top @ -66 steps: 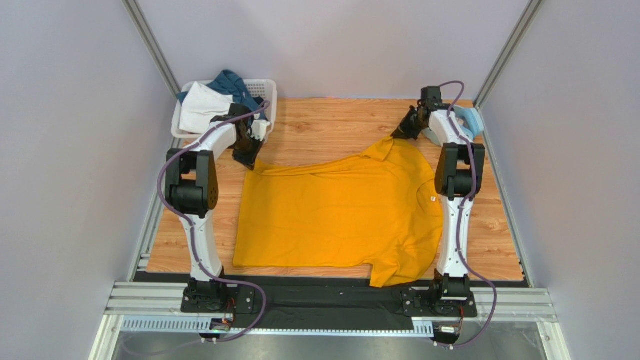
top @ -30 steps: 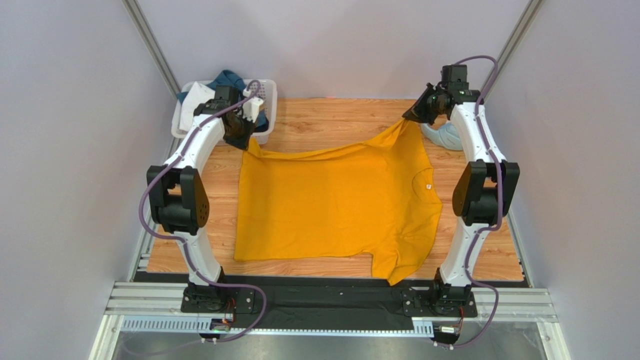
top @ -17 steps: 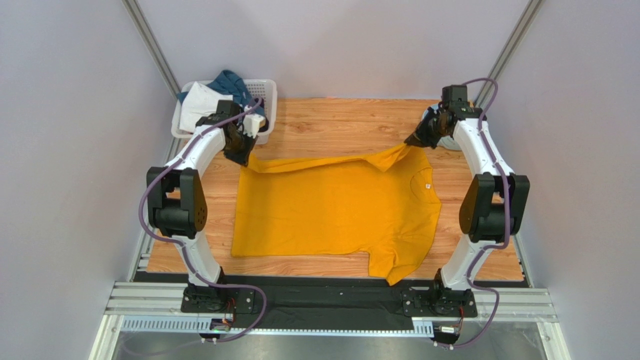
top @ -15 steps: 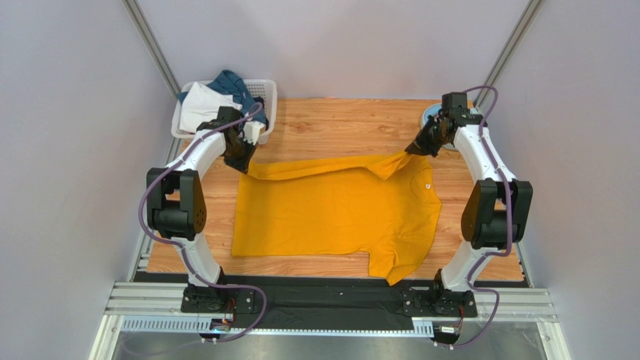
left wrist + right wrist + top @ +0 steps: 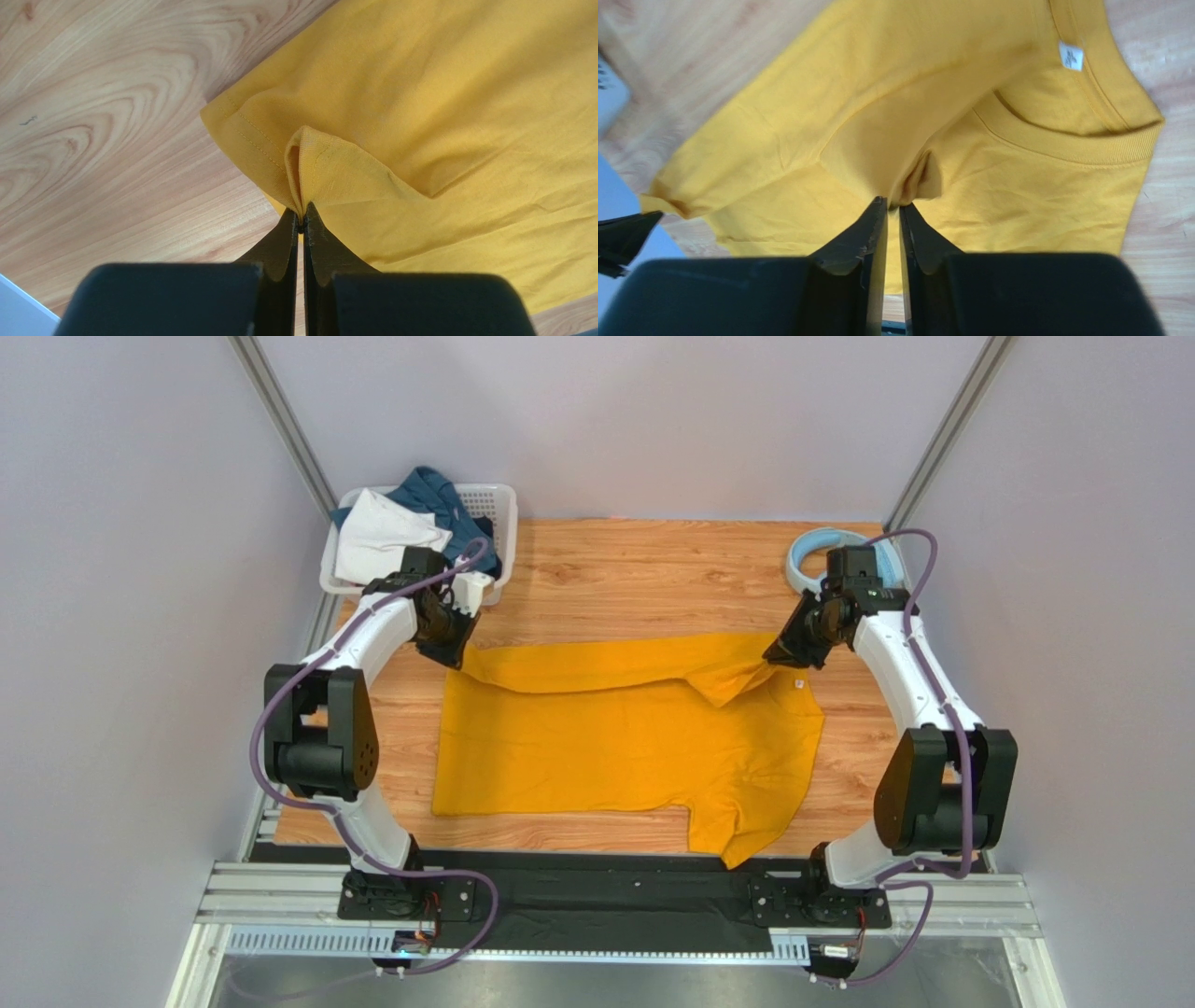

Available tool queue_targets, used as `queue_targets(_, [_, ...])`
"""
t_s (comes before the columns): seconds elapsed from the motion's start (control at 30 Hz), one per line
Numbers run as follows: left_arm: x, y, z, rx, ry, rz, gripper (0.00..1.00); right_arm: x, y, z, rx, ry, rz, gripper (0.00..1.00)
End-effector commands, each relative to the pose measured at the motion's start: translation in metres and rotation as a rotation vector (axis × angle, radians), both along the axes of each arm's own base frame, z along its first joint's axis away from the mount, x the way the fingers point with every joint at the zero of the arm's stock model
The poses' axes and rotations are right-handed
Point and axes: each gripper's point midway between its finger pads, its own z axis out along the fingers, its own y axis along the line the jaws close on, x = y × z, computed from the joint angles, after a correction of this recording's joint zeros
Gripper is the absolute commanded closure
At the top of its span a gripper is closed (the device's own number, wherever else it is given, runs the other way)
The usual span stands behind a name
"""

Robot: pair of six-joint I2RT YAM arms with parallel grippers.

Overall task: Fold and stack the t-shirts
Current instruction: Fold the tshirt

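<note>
I see the yellow shirt lying flat on the worktop, its far edge folded over. The left jaws are clamped on its far left corner. Near its collar the right jaws stand barely parted at a pucker, and I cannot tell whether they grip.

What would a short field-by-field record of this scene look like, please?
spread shirt: mustard-yellow t-shirt, laid out, far edge folded over
left gripper: shut on its far-left corner
right gripper: at a fold near the collar, jaws slightly apart, grip unclear
basket: holds white garment and teal garment
far right: light-blue headphones
</note>
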Motion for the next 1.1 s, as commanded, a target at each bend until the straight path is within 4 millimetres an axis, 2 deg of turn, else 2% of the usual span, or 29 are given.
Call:
queue_targets(0.0, [-0.005, -0.001, 0.002, -0.021, -0.018, -0.018, 1.00, -0.024, -0.004, -0.036, -0.043, 0.096, 0.006, 0.79])
queue_targets(0.07, [-0.012, 0.000, -0.004, -0.017, -0.002, -0.028, 0.99, -0.035, -0.006, -0.054, -0.051, 0.154, -0.003, 0.74])
queue_targets(0.1, [-0.013, 0.002, -0.006, -0.009, 0.000, -0.026, 0.97, -0.039, 0.002, -0.058, -0.060, 0.172, 0.014, 0.73])
queue_targets(0.17, [-0.018, 0.005, -0.013, 0.009, 0.012, -0.032, 0.92, -0.042, -0.002, -0.063, -0.079, 0.188, 0.005, 0.72])
queue_targets(0.2, [-0.018, 0.007, -0.014, 0.022, 0.012, -0.033, 0.81, -0.042, -0.002, -0.062, -0.082, 0.188, 0.004, 0.65])
queue_targets(0.27, [-0.021, 0.009, -0.018, 0.035, 0.020, -0.038, 0.63, -0.040, -0.004, -0.056, -0.095, 0.181, 0.001, 0.60])
queue_targets(0.3, [-0.021, 0.012, -0.018, 0.047, 0.018, -0.037, 0.59, -0.037, -0.002, -0.049, -0.089, 0.161, 0.009, 0.56])
queue_targets(0.37, [-0.021, 0.014, -0.017, 0.061, 0.013, -0.039, 0.49, -0.035, 0.006, -0.038, -0.072, 0.128, 0.030, 0.55])
queue_targets(0.43, [-0.021, 0.017, -0.013, 0.073, 0.003, -0.035, 0.47, -0.033, 0.018, -0.030, -0.072, 0.100, 0.071, 0.54])
queue_targets(0.5, [-0.020, 0.018, -0.010, 0.077, -0.008, -0.035, 0.36, -0.035, 0.037, -0.029, -0.074, 0.090, 0.138, 0.54])
queue_targets(0.57, [-0.017, 0.019, -0.004, 0.083, -0.024, -0.030, 0.27, -0.034, 0.043, -0.033, -0.096, 0.098, 0.159, 0.54])
queue_targets(0.6, [-0.015, 0.019, -0.001, 0.084, -0.032, -0.025, 0.26, -0.035, 0.049, -0.039, -0.102, 0.113, 0.180, 0.54])
queue_targets(0.67, [-0.011, 0.017, 0.011, 0.073, -0.054, -0.021, 0.24, -0.032, 0.048, -0.045, -0.118, 0.125, 0.178, 0.54])
queue_targets(0.73, [-0.004, 0.007, 0.028, 0.017, -0.084, -0.019, 0.23, -0.026, 0.046, -0.051, -0.133, 0.128, 0.164, 0.54])
queue_targets(0.87, [0.006, -0.011, 0.043, -0.078, -0.095, -0.012, 0.21, -0.019, 0.050, -0.057, -0.122, 0.135, 0.165, 0.56])
queue_targets(0.97, [0.014, -0.015, 0.031, -0.091, -0.059, 0.002, 0.21, -0.016, 0.054, -0.061, -0.103, 0.135, 0.164, 0.57])
queue_targets(1.0, [0.015, -0.016, 0.018, -0.092, -0.025, 0.003, 0.21, -0.015, 0.054, -0.062, -0.104, 0.136, 0.163, 0.57])
queue_targets(1.07, [0.015, -0.017, 0.008, -0.094, 0.002, 0.003, 0.24, -0.014, 0.054, -0.065, -0.105, 0.141, 0.164, 0.58])
